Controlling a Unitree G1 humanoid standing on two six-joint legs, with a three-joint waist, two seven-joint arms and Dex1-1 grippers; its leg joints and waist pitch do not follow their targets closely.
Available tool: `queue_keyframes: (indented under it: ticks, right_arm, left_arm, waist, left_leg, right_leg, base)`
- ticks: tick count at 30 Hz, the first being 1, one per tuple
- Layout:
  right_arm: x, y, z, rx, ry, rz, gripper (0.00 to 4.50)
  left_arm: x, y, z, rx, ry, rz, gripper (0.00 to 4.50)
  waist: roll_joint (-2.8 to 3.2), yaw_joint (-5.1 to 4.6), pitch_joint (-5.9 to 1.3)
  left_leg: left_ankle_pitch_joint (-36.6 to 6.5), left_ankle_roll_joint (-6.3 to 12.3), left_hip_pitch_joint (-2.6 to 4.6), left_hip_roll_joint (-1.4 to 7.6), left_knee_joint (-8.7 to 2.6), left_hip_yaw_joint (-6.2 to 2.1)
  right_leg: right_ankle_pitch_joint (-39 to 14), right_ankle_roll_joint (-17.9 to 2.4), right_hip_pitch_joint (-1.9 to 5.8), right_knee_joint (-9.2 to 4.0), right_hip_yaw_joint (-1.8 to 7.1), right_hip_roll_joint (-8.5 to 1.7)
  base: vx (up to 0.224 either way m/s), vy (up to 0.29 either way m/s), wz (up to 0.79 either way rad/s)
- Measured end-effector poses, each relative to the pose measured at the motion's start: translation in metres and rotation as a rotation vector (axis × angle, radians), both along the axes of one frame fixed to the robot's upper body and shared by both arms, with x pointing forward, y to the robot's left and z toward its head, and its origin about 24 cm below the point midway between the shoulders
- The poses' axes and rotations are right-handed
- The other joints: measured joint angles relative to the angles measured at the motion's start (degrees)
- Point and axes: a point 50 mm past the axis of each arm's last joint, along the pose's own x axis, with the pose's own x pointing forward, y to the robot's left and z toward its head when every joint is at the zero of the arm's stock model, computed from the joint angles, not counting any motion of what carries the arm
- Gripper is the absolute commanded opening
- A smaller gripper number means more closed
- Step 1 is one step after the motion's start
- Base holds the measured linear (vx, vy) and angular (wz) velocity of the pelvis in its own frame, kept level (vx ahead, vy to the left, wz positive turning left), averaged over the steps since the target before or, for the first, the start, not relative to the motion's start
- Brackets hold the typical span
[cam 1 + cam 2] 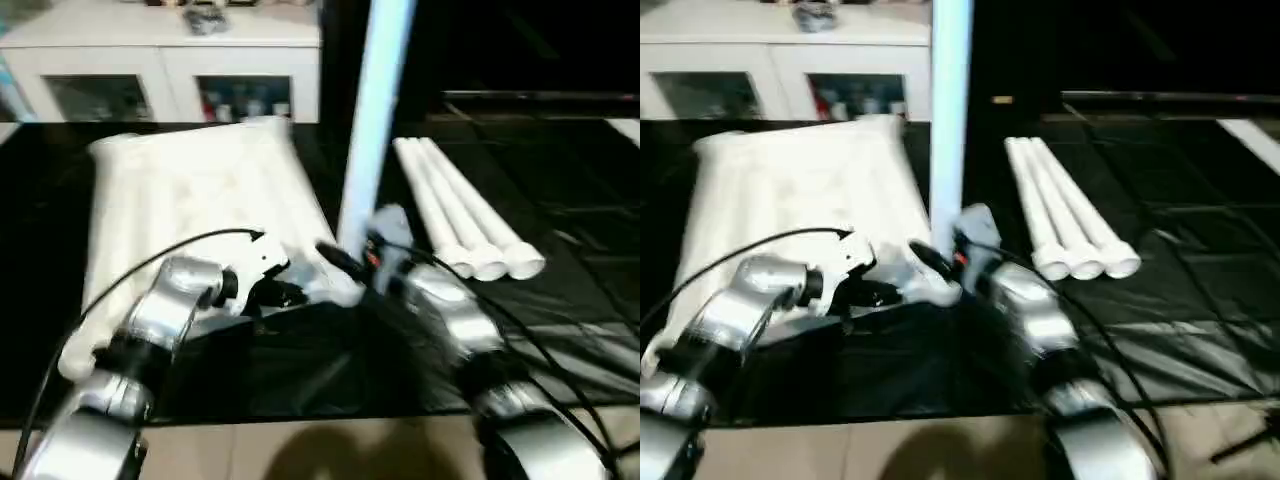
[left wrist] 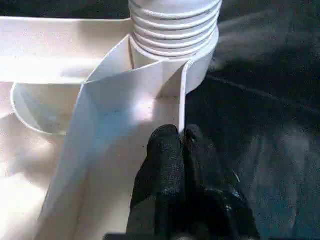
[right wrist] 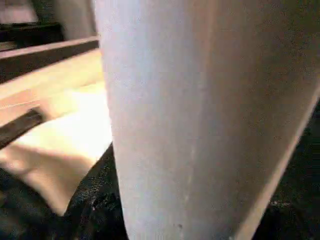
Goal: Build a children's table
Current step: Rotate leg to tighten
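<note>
We have the white table top (image 1: 190, 200) lying underside up on the black sheet (image 1: 560, 320), and every place below is given from it. One table leg (image 1: 375, 120) stands upright at its near right corner, long axis vertical, threaded end down in the round corner socket (image 2: 200, 65); the left wrist view shows the thread ridges not yet sunk fully into the socket. The top's own long axis runs away from us toward the white cabinet (image 1: 160, 70) behind its far edge.

Our left gripper (image 2: 181, 137) rests on the ribbed wall just beside that socket, its fingers (image 2: 162, 155) closed with the wall pinched between them. Our right gripper (image 1: 375, 240) sits at the foot of the standing leg; its fingers look half spread, and the leg looms close in the right wrist view, but we cannot tell whether they actually clamp it.

Three more legs (image 1: 465, 215) lie side by side on the sheet, well to the right of the top, parallel, long axes running near to far, with their wide ends toward us.

What could go wrong: in our judgement the leg may tilt and cross-thread if the right arm turns it off the vertical. The top could also slide on the sheet, since our closed left fingers hold it only by one wall.
</note>
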Motion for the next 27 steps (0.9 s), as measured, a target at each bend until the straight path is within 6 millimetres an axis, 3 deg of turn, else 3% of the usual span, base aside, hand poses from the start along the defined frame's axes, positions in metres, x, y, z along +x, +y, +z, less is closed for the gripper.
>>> queue_keyframes:
  ticks: [7, 15, 16, 19, 21, 27]
  right_arm:
    - [0.012, 0.005, 0.002, -0.026, 0.023, -0.174, 1.93]
    - [0.014, 0.009, 0.004, -0.024, 0.02, -0.183, 1.93]
    - [0.014, 0.009, 0.003, -0.014, 0.026, -0.186, 2.28]
    - [0.014, 0.011, 0.002, 0.006, 0.043, -0.192, 2.28]
    - [0.014, 0.012, 0.001, 0.007, 0.052, -0.19, 2.69]
    - [0.011, 0.009, -0.009, 0.026, 0.106, -0.195, 3.21]
  left_arm:
    - [-0.009, -0.029, 0.0, -0.016, -0.02, 0.205, 0.0]
    - [-0.008, -0.027, 0.002, 0.001, -0.032, 0.22, 0.0]
    - [-0.009, -0.027, 0.002, 0.002, -0.031, 0.221, 0.0]
    - [-0.009, -0.027, 0.002, 0.005, -0.026, 0.23, 0.0]
    - [-0.009, -0.026, 0.003, 0.008, -0.025, 0.235, 0.0]
    - [-0.01, -0.026, 0.005, 0.006, -0.027, 0.219, 0.0]
  waist:
    - [-0.76, 0.01, -0.26]
    - [-0.74, 0.0, -0.31]
    - [-0.74, -0.05, -0.31]
    - [-0.75, -0.35, -0.32]
    - [-0.75, -0.54, -0.32]
    - [-0.66, -0.49, -0.26]
  left_leg:
    - [-0.1, -0.14, 0.0, -0.01, 0.03, 0.3]
    - [-0.3, -0.4, 0.02, 0.03, -0.09, 0.31]
    - [-0.3, -0.4, 0.03, 0.03, -0.09, 0.31]
    - [-0.3, -0.4, 0.02, 0.03, -0.08, 0.3]
    - [-0.3, -0.41, 0.02, 0.03, -0.08, 0.29]
    - [-0.3, -0.43, -0.19, 0.04, -0.09, 0.3]
  right_leg:
    - [0.0, 0.0, 0.02, -0.04, 0.12, 0.01]
    - [0.0, 0.0, 0.01, -0.03, 0.03, 0.22]
    - [0.0, 0.0, 0.01, -0.03, 0.04, 0.21]
    - [0.0, 0.0, 0.01, -0.03, 0.05, 0.2]
    - [0.0, 0.0, 0.0, -0.03, 0.05, 0.19]
    - [0.2, -0.3, -0.12, -0.06, 0.02, 0.18]
  base:
    - [0.0, 0.0, 0.0]
    - [0.0, 0.0, 0.0]
    - [0.0, 0.0, 0.0]
    - [0.0, 0.0, 0.0]
    - [0.0, 0.0, 0.0]
    - [0.0, 0.0, 0.0]
